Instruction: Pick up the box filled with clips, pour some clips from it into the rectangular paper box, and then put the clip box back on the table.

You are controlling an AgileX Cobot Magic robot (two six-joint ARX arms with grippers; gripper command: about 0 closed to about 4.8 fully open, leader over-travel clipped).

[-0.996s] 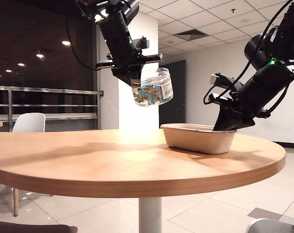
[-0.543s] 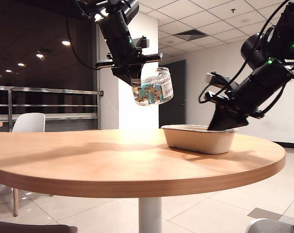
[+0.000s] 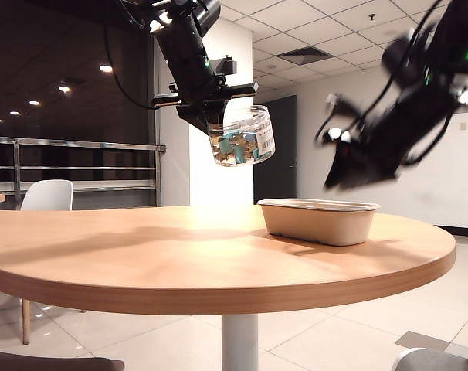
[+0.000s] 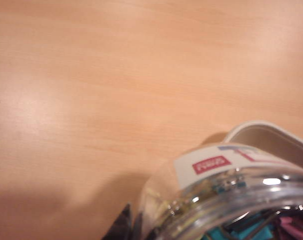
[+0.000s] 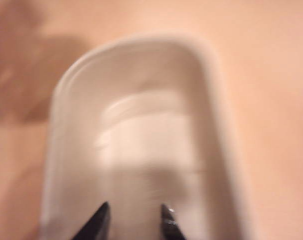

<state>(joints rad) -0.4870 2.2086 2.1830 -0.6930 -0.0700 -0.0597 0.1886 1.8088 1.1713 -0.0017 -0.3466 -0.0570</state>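
Clips in teal and tan, too heaped to count, fill one clear round jar pinched by my left gripper at upper centre. One beige pulp tray rests on the wood-grain table at centre right; my right gripper hangs above it, fingers apart.

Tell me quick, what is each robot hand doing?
Left end effector: closed on the jar of clips, up in the air.
Right end effector: open, holding nothing, above the paper tray.

- The right gripper is motion-smeared in the exterior view.
- The rectangular paper box is blurred in the right wrist view.
- The box filled with clips is cropped by the frame's edge.
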